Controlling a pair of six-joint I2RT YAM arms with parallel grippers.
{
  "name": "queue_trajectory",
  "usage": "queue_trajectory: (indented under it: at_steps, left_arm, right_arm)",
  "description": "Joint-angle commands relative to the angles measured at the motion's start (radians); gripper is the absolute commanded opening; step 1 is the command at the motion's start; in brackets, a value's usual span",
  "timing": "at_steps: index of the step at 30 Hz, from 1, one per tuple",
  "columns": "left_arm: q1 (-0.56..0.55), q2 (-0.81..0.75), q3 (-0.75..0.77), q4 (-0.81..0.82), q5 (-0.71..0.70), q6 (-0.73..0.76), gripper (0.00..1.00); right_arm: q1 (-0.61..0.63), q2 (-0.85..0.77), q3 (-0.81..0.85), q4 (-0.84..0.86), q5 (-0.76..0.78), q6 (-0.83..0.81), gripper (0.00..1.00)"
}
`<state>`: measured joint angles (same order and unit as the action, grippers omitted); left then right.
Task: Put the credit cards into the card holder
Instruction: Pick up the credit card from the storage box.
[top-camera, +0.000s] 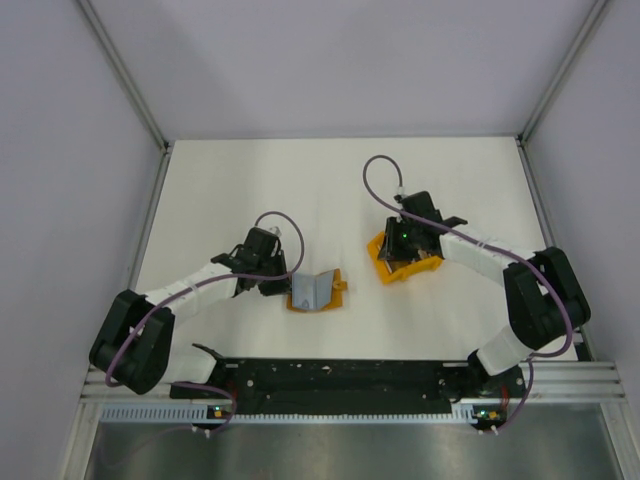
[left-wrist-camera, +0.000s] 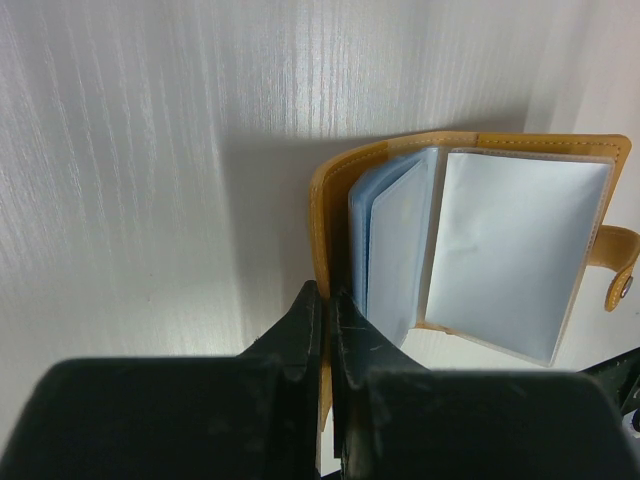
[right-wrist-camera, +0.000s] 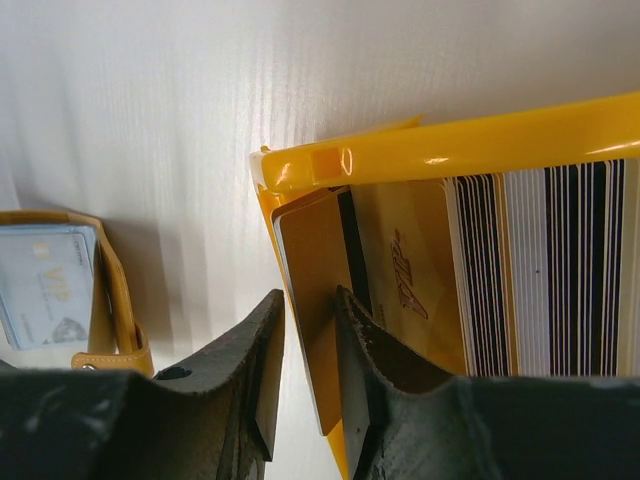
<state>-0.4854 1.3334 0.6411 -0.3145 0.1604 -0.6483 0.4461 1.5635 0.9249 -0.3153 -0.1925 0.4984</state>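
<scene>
Closest to each wrist lens are the dark fingers of its own claw: the left claw (left-wrist-camera: 326, 300) is pinched fully shut on the near edge of the card holder's mustard cover, and the right claw (right-wrist-camera: 308, 296) stands narrowly parted with a finger on either side of one gold card (right-wrist-camera: 305, 240). Whether it actually grips that card I cannot tell. Beneath everything is the white table (top-camera: 230, 180). On its right part sits the orange bin (right-wrist-camera: 480, 145), with the right claw reaching into its near corner. The card holder (left-wrist-camera: 480, 140) lies left of the bin and well apart from it. It is spread open with its grey-clear sleeves fanned upward. The credit cards (right-wrist-camera: 540, 270) stand on edge in the bin as a dense striped row of black, white and grey, and the gold card leans out of the near end of that row. One sleeve shows a pale printed card (right-wrist-camera: 45, 285), though I cannot tell whether it belongs to the set. The small clasp tab (left-wrist-camera: 618, 265) hangs off the holder's right side. I judge the task barely begun: the holder is held open and ready, while nearly the whole row waits to be moved.
</scene>
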Motion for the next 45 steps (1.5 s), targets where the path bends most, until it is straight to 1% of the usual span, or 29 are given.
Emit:
queue_trajectory:
  at_steps: [1, 7, 17, 25, 35, 42, 44, 45]
  left_arm:
    - [-0.001, 0.006, 0.015, 0.038, -0.002, 0.009, 0.0]
    - [-0.001, 0.009, 0.012, 0.041, 0.001, 0.009, 0.0]
    - [-0.001, 0.018, 0.012, 0.046, 0.007, 0.012, 0.0]
    - [0.001, 0.013, 0.011, 0.043, 0.005, 0.012, 0.0]
    - [-0.001, 0.018, 0.012, 0.045, 0.005, 0.012, 0.0]
    - [-0.002, 0.018, 0.009, 0.045, 0.005, 0.01, 0.0]
    - [-0.001, 0.018, 0.009, 0.046, 0.007, 0.01, 0.0]
    - [-0.001, 0.016, 0.011, 0.046, 0.007, 0.01, 0.0]
  right_arm:
    - [-0.014, -0.046, 0.037, 0.024, -0.027, 0.003, 0.26]
    - [-0.02, -0.049, 0.042, 0.025, -0.045, 0.008, 0.24]
    - [-0.029, -0.056, 0.029, 0.035, -0.068, 0.017, 0.17]
    - [-0.073, -0.077, 0.019, 0.013, 0.013, -0.011, 0.2]
    - [-0.089, -0.036, 0.02, 0.024, -0.085, -0.015, 0.2]
    - [-0.089, -0.013, 0.026, 0.025, -0.137, -0.018, 0.23]
    - [-0.089, -0.008, 0.025, 0.027, -0.145, -0.018, 0.22]
    - [-0.087, -0.008, 0.023, 0.027, -0.145, -0.02, 0.2]
